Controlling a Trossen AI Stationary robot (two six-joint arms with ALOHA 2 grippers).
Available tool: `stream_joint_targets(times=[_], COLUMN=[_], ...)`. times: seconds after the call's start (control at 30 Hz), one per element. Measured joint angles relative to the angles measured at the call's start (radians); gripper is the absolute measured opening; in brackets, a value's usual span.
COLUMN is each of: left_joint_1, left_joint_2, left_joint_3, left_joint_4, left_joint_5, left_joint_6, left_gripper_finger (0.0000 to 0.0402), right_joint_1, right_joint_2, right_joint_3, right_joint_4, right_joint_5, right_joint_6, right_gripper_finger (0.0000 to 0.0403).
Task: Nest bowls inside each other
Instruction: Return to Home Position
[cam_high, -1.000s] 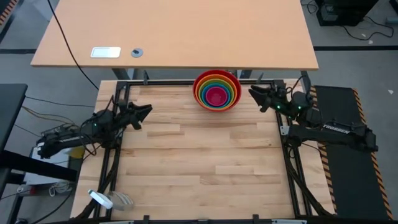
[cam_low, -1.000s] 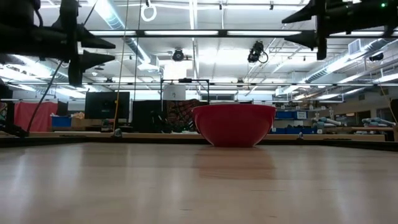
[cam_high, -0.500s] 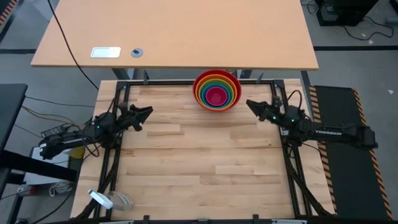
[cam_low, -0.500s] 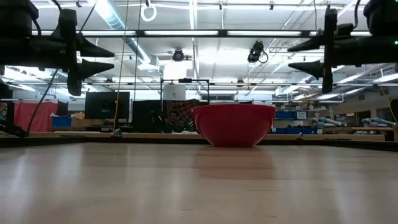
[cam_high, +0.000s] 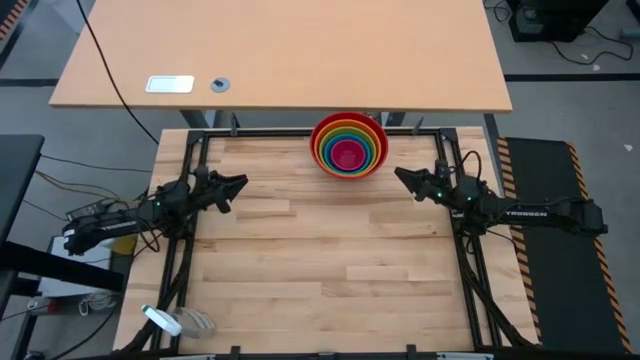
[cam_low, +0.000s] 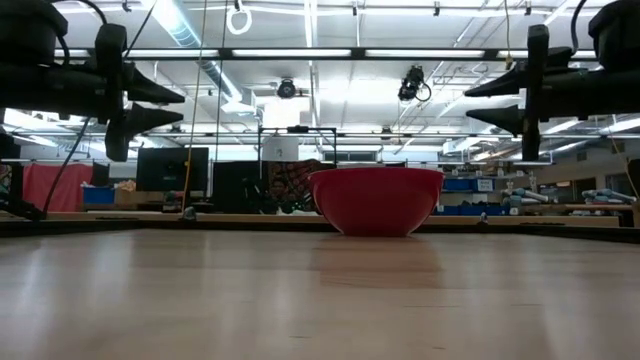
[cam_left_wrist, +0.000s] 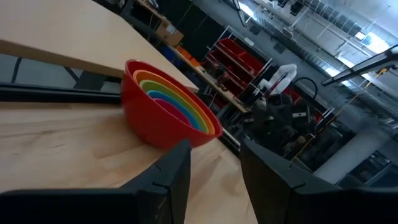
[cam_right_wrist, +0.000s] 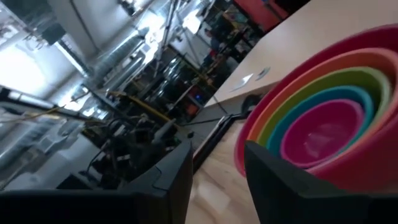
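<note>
The bowls (cam_high: 348, 145) stand nested in one stack at the middle of the table's far edge, red outermost, then orange, yellow-green and blue, with pink innermost. The red bowl (cam_low: 377, 200) rests on its base on the wood. My left gripper (cam_high: 240, 183) hovers level at the table's left side, pointing toward the stack (cam_left_wrist: 165, 109), a narrow gap between its fingers. My right gripper (cam_high: 400, 175) hovers level at the right side, near the stack (cam_right_wrist: 323, 124), also with a narrow, empty gap. Both are well above the tabletop in the low view.
A black frame rail (cam_high: 300, 132) runs around the wooden table. Beyond the far edge stands a tan desk (cam_high: 280, 50) bearing a white flat object (cam_high: 169, 84) and a small round thing (cam_high: 220, 84). A clear plastic item (cam_high: 172, 320) lies off the near left corner.
My right gripper has come down and moved away from the far edge toward the table's middle, rolling its wrist, and its fingers have drawn closer together. My left gripper has sunk a little. The stack of bowls has stayed where it was.
</note>
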Motion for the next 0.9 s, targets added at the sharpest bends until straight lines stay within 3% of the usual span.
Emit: stream_joint_targets(times=[0.2,0.9], left_joint_1=[0.000,0.000], left_joint_2=[0.000,0.000], left_joint_3=[0.000,-0.001], left_joint_4=[-0.006,-0.008], left_joint_5=[0.000,-0.003], left_joint_6=[0.001,0.030], left_gripper_finger=[0.0142,0.0142], right_joint_1=[0.000,0.009], right_joint_2=[0.001,-0.001], right_joint_3=[0.000,0.000], right_joint_4=[0.000,-0.010], right_joint_5=[-0.060,-0.058], right_joint_6=[0.003,-0.028], right_gripper_finger=[0.0152,0.0153])
